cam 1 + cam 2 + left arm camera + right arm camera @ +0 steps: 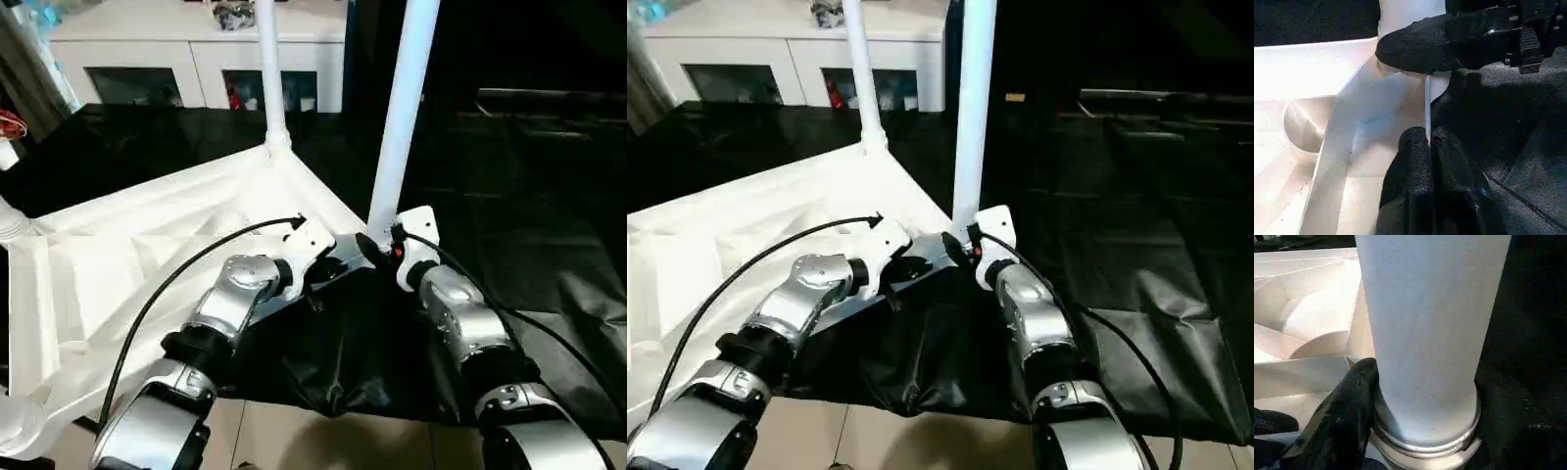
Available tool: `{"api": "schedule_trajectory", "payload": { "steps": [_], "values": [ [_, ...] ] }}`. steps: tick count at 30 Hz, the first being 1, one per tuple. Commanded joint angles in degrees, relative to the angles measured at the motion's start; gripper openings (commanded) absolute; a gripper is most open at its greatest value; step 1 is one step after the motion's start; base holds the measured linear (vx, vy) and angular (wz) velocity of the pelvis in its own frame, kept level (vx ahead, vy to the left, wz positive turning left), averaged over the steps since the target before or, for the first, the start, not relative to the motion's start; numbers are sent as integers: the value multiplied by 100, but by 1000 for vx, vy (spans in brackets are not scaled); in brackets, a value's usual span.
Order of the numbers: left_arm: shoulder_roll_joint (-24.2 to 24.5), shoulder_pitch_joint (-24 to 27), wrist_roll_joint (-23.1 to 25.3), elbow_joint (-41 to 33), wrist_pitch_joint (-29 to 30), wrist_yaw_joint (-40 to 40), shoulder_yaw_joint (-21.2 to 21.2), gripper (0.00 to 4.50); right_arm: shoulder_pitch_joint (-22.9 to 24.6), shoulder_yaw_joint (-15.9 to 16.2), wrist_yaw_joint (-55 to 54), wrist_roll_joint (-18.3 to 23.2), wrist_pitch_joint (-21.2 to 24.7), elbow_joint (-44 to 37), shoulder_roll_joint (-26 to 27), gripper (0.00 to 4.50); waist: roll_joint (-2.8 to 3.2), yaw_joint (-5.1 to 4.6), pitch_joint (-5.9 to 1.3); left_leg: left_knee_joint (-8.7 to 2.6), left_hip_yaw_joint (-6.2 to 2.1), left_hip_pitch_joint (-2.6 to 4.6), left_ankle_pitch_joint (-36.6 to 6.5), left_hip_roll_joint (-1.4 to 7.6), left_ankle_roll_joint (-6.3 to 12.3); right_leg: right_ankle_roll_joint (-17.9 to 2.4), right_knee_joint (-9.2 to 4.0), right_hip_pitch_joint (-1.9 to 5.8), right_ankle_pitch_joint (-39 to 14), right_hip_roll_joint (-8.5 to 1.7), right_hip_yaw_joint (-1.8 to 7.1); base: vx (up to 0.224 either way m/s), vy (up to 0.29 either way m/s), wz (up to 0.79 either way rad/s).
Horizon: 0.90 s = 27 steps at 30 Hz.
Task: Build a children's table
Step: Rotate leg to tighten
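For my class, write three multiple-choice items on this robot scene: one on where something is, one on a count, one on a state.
1. Where is the right gripper?
A. at the foot of the near leg
B. on the cabinet
C. at the far corner

2. How many legs stand upright in the tabletop?
A. none
B. two
C. four

3. How does the left gripper stand?
A. wide open in the air
B. holding a leg
C. shut on the tabletop's rim

Answers: 1 A, its fingers flank the near leg at its base. 2 C, legs rise from all four corners. 3 C, the rim's thin edge sits between its fingers.
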Motion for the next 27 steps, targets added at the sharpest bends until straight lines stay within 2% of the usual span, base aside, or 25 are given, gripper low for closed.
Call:
{"api": "schedule_trajectory", "payload": {
  "steps": [1, 2, 5, 6, 10, 11, 19, 21, 23, 25, 27],
  "values": [
    [-393, -141, -232, -291, -300, -98, -63, 0, 42, 198, 410, 148, 41, 129, 391, 302, -51, -5, -427, -395, -38, 79, -1167, 177, 422, -1387, -365, 326, -988, -324, 249, 0, 0, 0],
    [-374, -86, -261, -343, -329, -203, -93, 0, 63, 186, 597, 222, 35, 75, 363, 337, -54, -6, -422, -396, -33, 79, -1237, 175, 427, -1367, -381, 330, -1095, -328, 252, 0, 0, 0],
    [-335, -43, -280, -373, -349, -293, -107, 0, 80, 183, 723, 238, -2, 40, 301, 349, -50, -8, -420, -407, -44, 82, -1270, 186, 411, -1353, -380, 322, -1146, -322, 251, 0, 0, 0],
    [-280, -12, -289, -380, -380, -358, -98, 0, 87, 158, 842, 258, -28, 7, 208, 377, -51, -8, -425, -402, -41, 84, -1238, 186, 416, -1373, -373, 325, -1089, -322, 253, 0, 0, 0],
    [-101, 61, -352, -458, -428, -642, -95, 0, 139, 292, 1222, 168, -190, -119, -133, 390, -67, 3, -435, -382, -33, 70, -1118, 182, 497, -1425, -351, 342, -913, -324, 253, 0, 0, 0],
    [-38, 82, -372, -490, -438, -734, -93, 0, 160, 330, 1394, 154, -203, -171, -234, 419, -58, 11, -432, -379, -31, 71, -1082, 189, 529, -1451, -349, 335, -900, -328, 252, 0, 0, 0],
    [301, 195, -432, -647, -492, -1333, -118, 0, 305, 518, 2474, 152, -357, -446, -731, 419, -68, 35, -409, -391, -31, 69, -1280, 196, 499, -1386, -377, 327, -1265, -319, 248, 0, 0, 0],
    [520, 298, -513, -822, -467, -1768, -154, 0, 482, 626, 3239, 405, -169, -802, -977, 419, -72, 51, -411, -388, -31, 58, -1263, 206, 529, -1378, -369, 339, -1245, -326, 252, 0, 0, 0],
    [583, 326, -544, -870, -450, -1883, -160, 0, 547, 682, 3478, 471, -87, -927, -1062, 419, -69, 60, -422, -380, -32, 49, -1148, 217, 609, -1420, -339, 340, -1044, -312, 249, 0, 0, 0],
    [688, 379, -592, -954, -418, -2116, -175, 0, 654, 789, 3813, 514, -15, -1117, -1198, 395, -61, 55, -431, -372, -29, 53, -1085, 213, 640, -1455, -329, 329, -946, -304, 242, 0, 0, 0],
    [776, 434, -652, -1050, -379, -2320, -192, 0, 745, 866, 4052, 559, 68, -1288, -1293, 386, -62, 74, -416, -379, -28, 65, -1176, 221, 633, -1463, -342, 324, -1083, -311, 242, 0, 0, 0]
  ]
}}
